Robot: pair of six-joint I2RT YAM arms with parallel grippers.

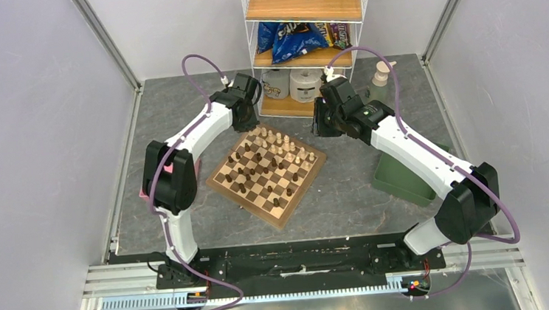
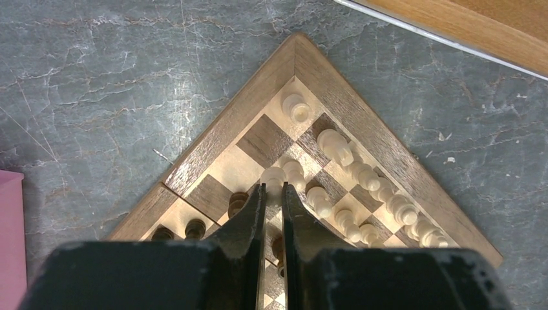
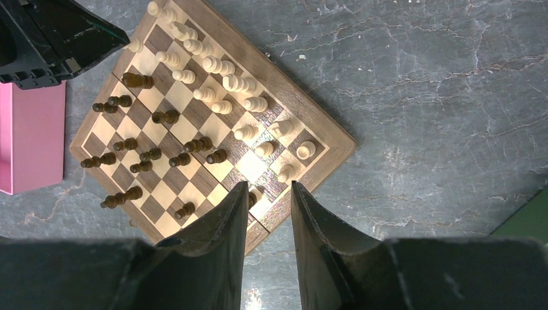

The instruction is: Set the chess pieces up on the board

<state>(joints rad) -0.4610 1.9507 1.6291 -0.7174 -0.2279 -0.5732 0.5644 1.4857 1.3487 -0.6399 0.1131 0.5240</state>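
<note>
The wooden chessboard [image 1: 302,191] lies turned like a diamond mid-table. Cream pieces [image 1: 285,145] stand along its far-right side and dark pieces [image 1: 247,173] are scattered over the near-left half. My left gripper [image 1: 248,124] is at the board's far corner [image 2: 252,97], its jaws almost together on a cream piece [image 2: 273,175] held at the tips. My right gripper [image 1: 321,125] is open and empty. In the right wrist view it [image 3: 266,187] hovers over the board's edge [image 3: 341,145], with cream pieces [image 3: 213,64] and dark pieces [image 3: 152,155] beyond it.
A pink bin [image 1: 145,191] lies left of the board. A green tray [image 1: 399,178] sits to the right under the right arm. A wire shelf unit [image 1: 307,41] with snack bags and canisters stands at the back, with a pale bottle [image 1: 380,73] beside it.
</note>
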